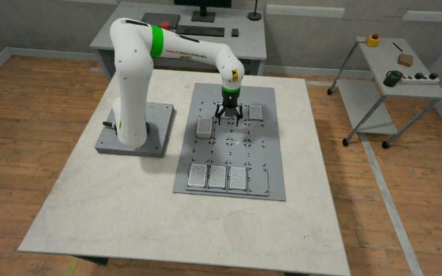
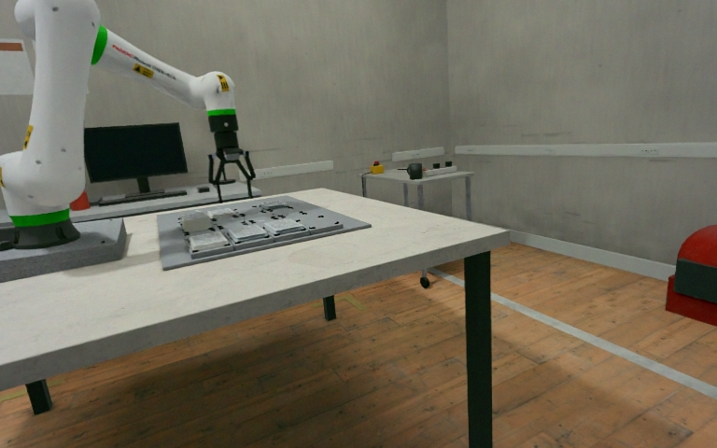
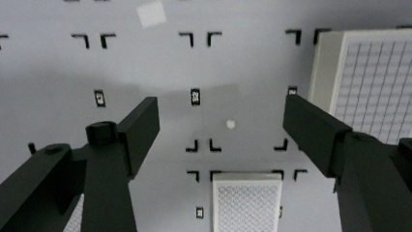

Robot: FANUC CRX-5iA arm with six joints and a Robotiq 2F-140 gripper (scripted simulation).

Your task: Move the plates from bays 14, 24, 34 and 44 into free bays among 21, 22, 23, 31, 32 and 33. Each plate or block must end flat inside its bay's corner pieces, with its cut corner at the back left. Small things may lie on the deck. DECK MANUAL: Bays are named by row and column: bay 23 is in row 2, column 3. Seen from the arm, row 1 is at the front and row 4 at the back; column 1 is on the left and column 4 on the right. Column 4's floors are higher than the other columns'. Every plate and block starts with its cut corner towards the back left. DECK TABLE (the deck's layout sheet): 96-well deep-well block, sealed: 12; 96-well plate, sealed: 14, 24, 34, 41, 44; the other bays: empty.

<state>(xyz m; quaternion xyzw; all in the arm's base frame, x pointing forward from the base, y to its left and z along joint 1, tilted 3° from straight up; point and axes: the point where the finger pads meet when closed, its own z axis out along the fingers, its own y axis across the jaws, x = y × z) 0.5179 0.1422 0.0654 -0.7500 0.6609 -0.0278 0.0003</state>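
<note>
The gripper (image 1: pixel 228 125) (image 2: pixel 235 198) (image 3: pixel 220 112) hovers above column 2 of the deck (image 1: pixel 277 146) (image 2: pixel 338 217), its jaws parted with nothing between them. A plate (image 2: pixel 220 213) (image 3: pixel 247 208) lies in bay 21, partly hidden in the top view. Plates also occupy bay 14 (first plate (image 1: pixel 197 175) (image 2: pixel 208 241)), bay 24 (second plate (image 1: pixel 217 176) (image 2: pixel 247 232)) and bay 34 (third plate (image 1: pixel 237 177) (image 2: pixel 285 227)); bay 44 holds no plate. Another sealed plate (image 1: pixel 255 112) (image 2: pixel 274 204) (image 3: pixel 74 215) rests in bay 41. The taller block (image 1: pixel 204 126) (image 2: pixel 195 221) (image 3: pixel 377 87) stands in bay 12. A pale fleck (image 3: pixel 230 124) lies in bay 22; a white scrap (image 1: pixel 237 142) (image 3: pixel 152 14) lies between bays 32 and 33.
</note>
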